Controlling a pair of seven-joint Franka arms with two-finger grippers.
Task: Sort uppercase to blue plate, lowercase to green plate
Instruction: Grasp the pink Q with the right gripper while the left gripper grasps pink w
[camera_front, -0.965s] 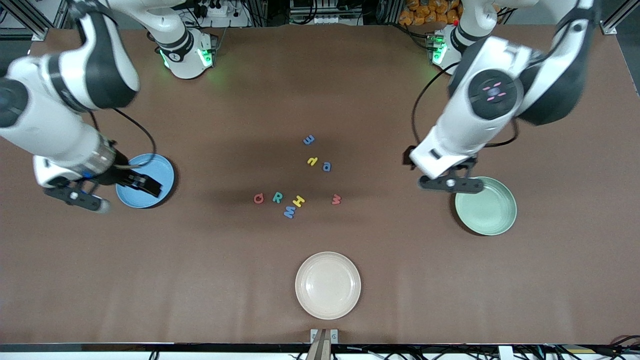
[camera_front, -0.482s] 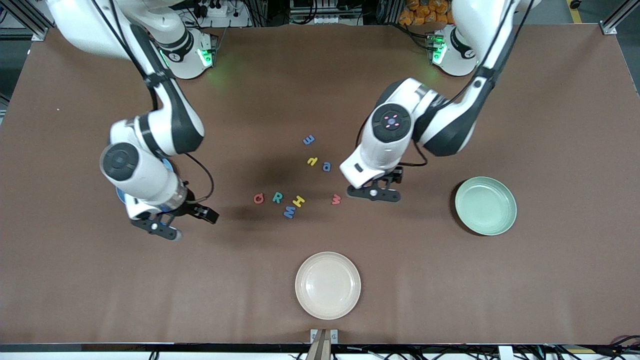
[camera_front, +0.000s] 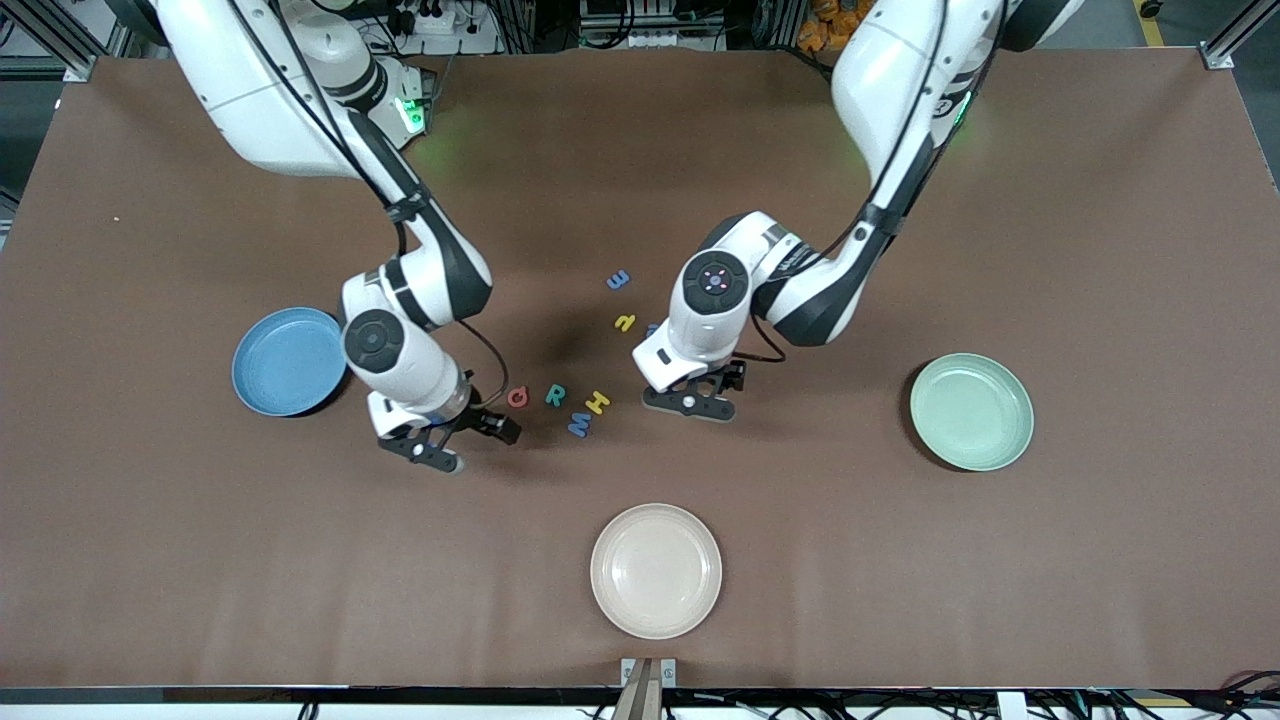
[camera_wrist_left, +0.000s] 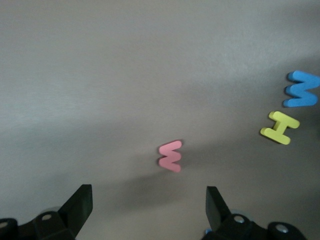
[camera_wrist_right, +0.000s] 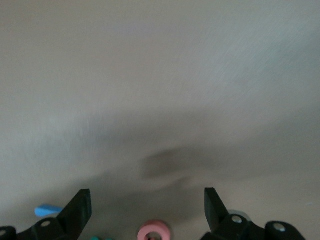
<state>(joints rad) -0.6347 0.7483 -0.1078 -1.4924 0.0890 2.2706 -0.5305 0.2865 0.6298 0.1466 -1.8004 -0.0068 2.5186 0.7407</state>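
Front view: both arms have been swung in from the plates to the letter cluster at mid-bench within the last second. The right pincer (camera_front: 455, 437) is now spread wide and empty just beside the red Q (camera_front: 517, 398); the left pincer (camera_front: 700, 392), likewise wide and empty, is held over the red w, which is hidden beneath it. The blue plate (camera_front: 288, 361) and green plate (camera_front: 971, 411) are left uncovered and bare, so no letter is judged sorted yet. R (camera_front: 555, 395), H (camera_front: 597, 402), M (camera_front: 579, 425), the yellow letter (camera_front: 625, 322) and blue e (camera_front: 619, 280) lie loose; the blue a is mostly masked by the left arm.

Left wrist view: the red w (camera_wrist_left: 171, 156) is framed between open fingers.

Right wrist view: the Q is cut off at the frame edge.
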